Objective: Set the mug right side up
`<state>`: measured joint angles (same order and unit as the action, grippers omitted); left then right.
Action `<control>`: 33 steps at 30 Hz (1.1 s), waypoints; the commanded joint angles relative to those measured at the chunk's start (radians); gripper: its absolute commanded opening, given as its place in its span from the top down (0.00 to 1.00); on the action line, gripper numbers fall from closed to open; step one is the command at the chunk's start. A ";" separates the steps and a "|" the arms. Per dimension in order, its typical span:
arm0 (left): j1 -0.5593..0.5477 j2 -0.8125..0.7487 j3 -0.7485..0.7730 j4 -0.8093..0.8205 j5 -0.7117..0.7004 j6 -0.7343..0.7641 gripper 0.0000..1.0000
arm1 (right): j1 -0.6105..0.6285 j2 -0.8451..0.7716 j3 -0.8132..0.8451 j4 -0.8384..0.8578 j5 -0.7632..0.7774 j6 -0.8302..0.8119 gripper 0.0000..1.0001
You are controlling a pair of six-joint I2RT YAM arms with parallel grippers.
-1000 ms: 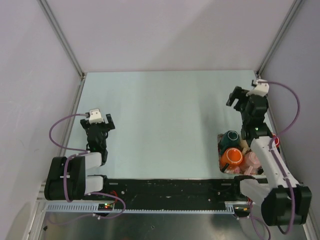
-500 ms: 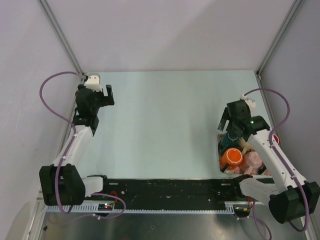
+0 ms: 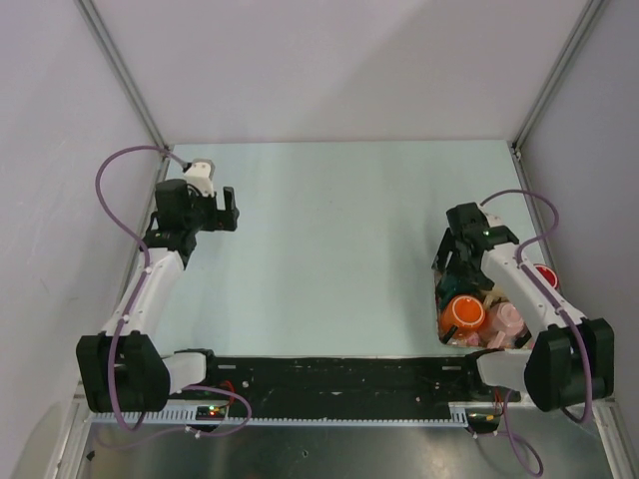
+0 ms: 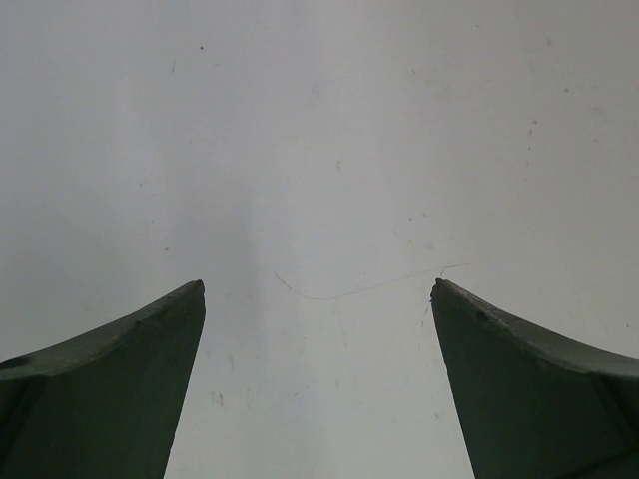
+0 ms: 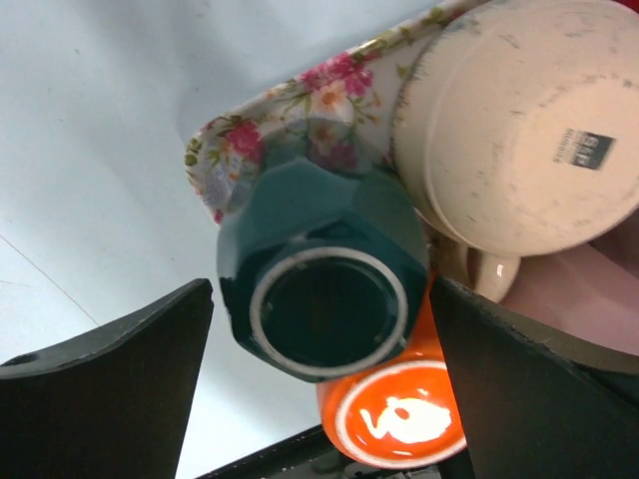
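The right gripper (image 5: pixel 319 287) is spread wide, with nothing between its fingers. One finger (image 5: pixel 110 389) fills the lower left of the wrist frame and the other the lower right. Framed between them, at the centre, sits the teal mug (image 5: pixel 319 249). It is bottom up, its pale foot ring facing the camera. Whether the fingers have reached the level of its sides cannot be told; they do not appear to touch it.

The mug lies in a crowded pile on a floral tray (image 5: pixel 300 95). An upturned cream cup (image 5: pixel 519 130) is pressed against it at the upper right, and an orange cup (image 5: pixel 394 424) shows just under it at the bottom edge. In the top view the pile is at the right edge of the table (image 3: pixel 329 249), under the right arm.

At the left of that view, the left gripper (image 3: pixel 222 210) hangs splayed over bare table, well apart from the pile.

By these pictures the task has hardly begun. The gripper is lined up, but the mug is not gripped, lifted or turned. Grasping, freeing it from its neighbours, flipping it and setting it down all remain.
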<state>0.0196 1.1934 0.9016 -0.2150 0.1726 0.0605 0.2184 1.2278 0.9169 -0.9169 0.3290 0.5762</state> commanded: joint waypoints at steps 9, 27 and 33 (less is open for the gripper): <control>-0.005 0.007 0.027 -0.010 0.034 0.014 0.02 | -0.020 0.149 -0.006 0.123 0.011 -0.003 0.11; -0.042 0.042 0.130 -0.120 0.188 0.019 0.08 | -0.022 -0.099 -0.005 0.214 -0.026 -0.116 1.00; -0.141 0.053 0.232 -0.206 0.339 -0.007 0.10 | -0.041 -0.212 0.030 0.272 -0.134 -0.156 1.00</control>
<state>-0.0616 1.2438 1.0451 -0.3618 0.3538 0.0620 0.1886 1.0851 0.8860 -0.7467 0.2710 0.4629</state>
